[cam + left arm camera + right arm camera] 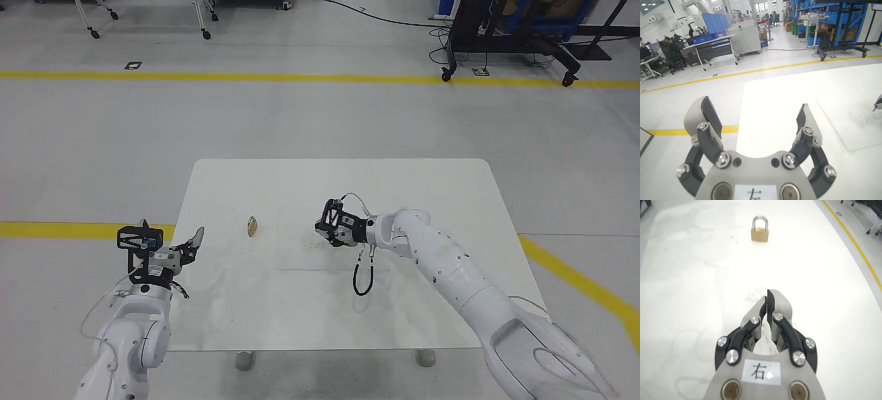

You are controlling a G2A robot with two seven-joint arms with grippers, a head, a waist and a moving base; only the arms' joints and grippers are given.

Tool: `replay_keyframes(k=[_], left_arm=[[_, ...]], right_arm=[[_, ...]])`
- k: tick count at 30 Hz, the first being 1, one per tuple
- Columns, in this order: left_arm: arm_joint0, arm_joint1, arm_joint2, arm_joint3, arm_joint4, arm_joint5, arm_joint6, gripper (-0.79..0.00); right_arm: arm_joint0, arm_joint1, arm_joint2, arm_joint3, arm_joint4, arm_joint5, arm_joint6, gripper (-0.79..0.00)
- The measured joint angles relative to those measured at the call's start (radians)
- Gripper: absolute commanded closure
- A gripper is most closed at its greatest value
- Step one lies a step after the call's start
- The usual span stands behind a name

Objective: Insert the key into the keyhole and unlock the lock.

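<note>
the brass padlock (760, 234) sits on the white table (420, 300), between the two claws, its shackle turned away from the right claw (766, 297). that claw is low over the table near the lock with its fingers clenched together; whether a key is pinched between the pads i cannot tell. the left claw (755, 106) hangs at the table's left edge, released, fingers spread wide.

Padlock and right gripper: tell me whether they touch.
Apart. The right wrist view shows a stretch of bare table between the closed fingers of the right gripper and the brass padlock.
</note>
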Motion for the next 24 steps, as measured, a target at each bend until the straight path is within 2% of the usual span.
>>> replay_keyframes(k=[3,13,19,24], left_arm=[[0.000,0.000,0.000,0.000,0.000,0.000,0.000,-0.785],[0.000,0.000,0.000,0.000,0.000,0.000,0.000,-0.785],[0.000,0.000,0.000,0.000,0.000,0.000,0.000,-0.785],[0.000,0.000,0.000,0.000,0.000,0.000,0.000,-0.785]], right_arm=[[-0.042,0.023,0.051,-0.008,0.036,-0.070,-0.124,0.000],[-0.048,0.022,0.052,-0.013,0.043,-0.065,-0.119,0.000],[-0.108,0.039,0.116,-0.056,0.121,-0.113,-0.280,0.000],[-0.167,0.064,0.188,-0.120,0.191,-0.191,-0.415,0.000]])
